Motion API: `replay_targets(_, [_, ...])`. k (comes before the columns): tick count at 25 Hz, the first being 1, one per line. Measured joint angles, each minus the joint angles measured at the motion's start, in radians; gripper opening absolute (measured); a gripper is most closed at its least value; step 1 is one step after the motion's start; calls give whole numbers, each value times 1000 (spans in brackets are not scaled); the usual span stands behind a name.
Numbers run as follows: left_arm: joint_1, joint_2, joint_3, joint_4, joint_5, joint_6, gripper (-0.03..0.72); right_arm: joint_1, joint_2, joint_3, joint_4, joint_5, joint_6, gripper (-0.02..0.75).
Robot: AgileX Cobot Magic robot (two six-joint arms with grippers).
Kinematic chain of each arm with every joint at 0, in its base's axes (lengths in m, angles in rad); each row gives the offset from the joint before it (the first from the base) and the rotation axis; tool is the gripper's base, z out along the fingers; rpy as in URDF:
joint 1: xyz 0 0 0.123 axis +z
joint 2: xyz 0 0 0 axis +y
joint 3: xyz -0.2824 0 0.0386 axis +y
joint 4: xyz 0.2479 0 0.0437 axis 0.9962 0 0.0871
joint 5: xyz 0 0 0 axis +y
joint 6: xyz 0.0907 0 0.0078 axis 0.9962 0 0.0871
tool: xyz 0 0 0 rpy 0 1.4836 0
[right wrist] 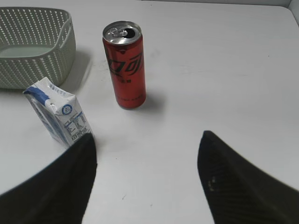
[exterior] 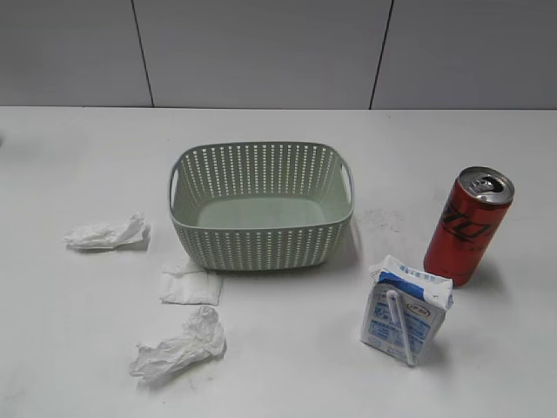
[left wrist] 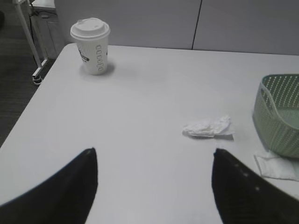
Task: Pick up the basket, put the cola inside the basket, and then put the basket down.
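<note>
carton [exterior: 406, 309] upright in front, cola [exterior: 467, 225] behind, basket [exterior: 261, 205] holding nothing

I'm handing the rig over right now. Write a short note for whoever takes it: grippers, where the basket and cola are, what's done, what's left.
Left gripper: open, empty, above the table left of the basket.
Right gripper: open, empty, in front of the cola.
Basket: on the table, upright, empty.
Cola: standing right of the basket, behind a milk carton. Crumpled tissues lie to the basket's left.
Done: nothing yet.
Left: lift the basket, put the cola in, set the basket down.
</note>
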Motion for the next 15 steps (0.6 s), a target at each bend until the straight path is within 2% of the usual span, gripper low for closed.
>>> replay_targets(8, [0,260,-101,0,-111,0,574,0,0,0,38,-1,0,509])
replay_targets(15, [-77,460,-200,1,-181,0,574,0,0,0,19,-1,-8,509])
